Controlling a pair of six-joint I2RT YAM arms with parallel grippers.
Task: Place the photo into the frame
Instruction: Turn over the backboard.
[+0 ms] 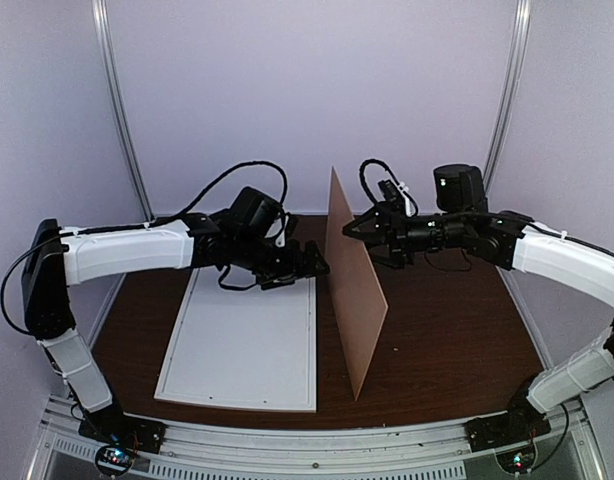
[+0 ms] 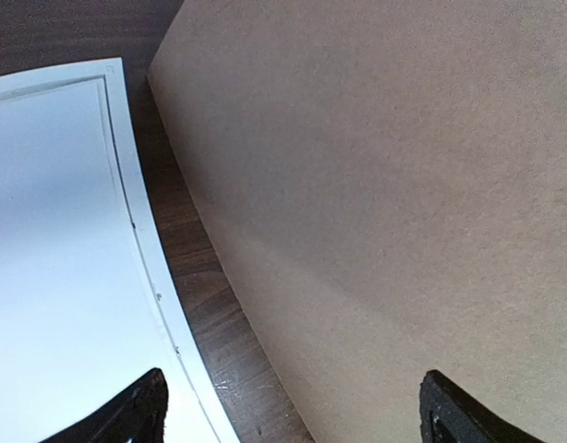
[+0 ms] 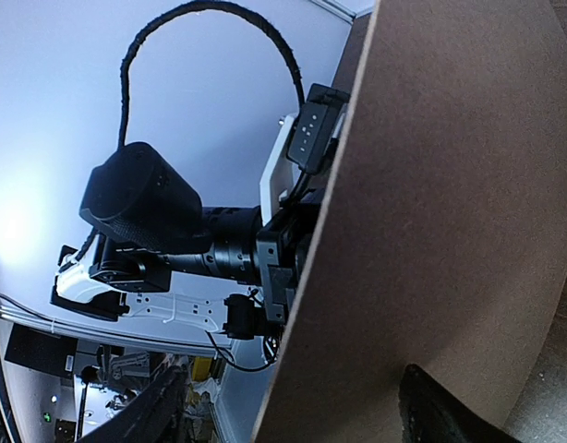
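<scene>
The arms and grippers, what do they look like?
The left arm and right arm have white shells and black joints. The left gripper and right gripper are black. A black cable loops above each wrist.

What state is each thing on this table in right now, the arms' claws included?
Board: standing on edge, nearly upright.
Frame: lying flat on the table, a white sheet filling it.
Left gripper: open, close beside the board.
Right gripper: open, the board's upper edge between its fingers.
</scene>
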